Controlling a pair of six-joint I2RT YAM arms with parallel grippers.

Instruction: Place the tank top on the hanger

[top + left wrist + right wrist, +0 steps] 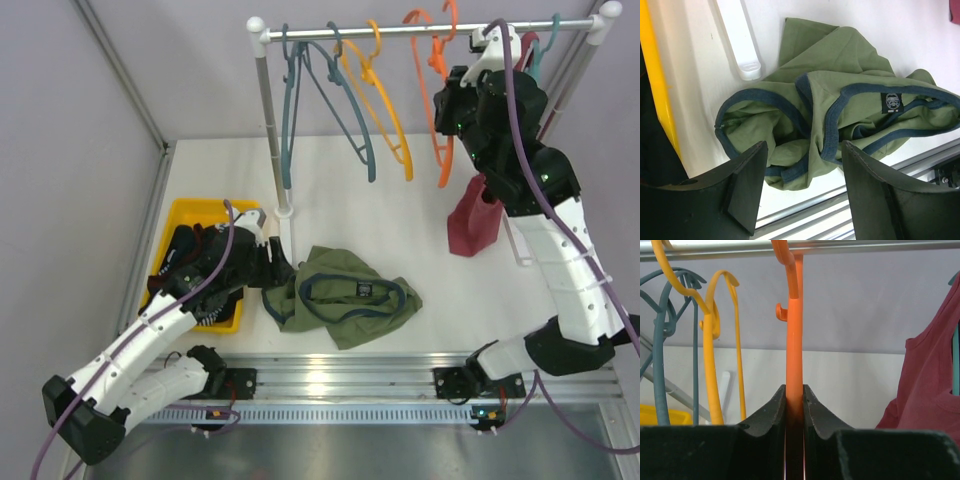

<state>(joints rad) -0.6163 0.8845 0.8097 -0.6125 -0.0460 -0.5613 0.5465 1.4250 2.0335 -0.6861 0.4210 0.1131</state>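
Between right gripper (794, 391) fingers, wrist-view only: hanger (794, 330)

**Table level.** The tank top (345, 295) lies crumpled on the table (400, 200).
- From its 12 to 3 o'clock the surface is bare and passable.
- At 11 o'clock the rack post (270, 140) stands, its rack foot (742, 45) just beside the cloth.
- At 9 o'clock the yellow bin (200, 207) of dark clothes blocks entry.
- At 6 o'clock the edge rail (340, 378) runs close.
- The left gripper (804, 146) hangs over the cloth, jaws spread.

**Rack level.** The right gripper (794, 392) is clamped on the hanger (794, 340).
- At 9 o'clock there is a clear gap before the amber hanger (714, 365).
- At 3 o'clock there is a gap, then the dark red top (927, 395).
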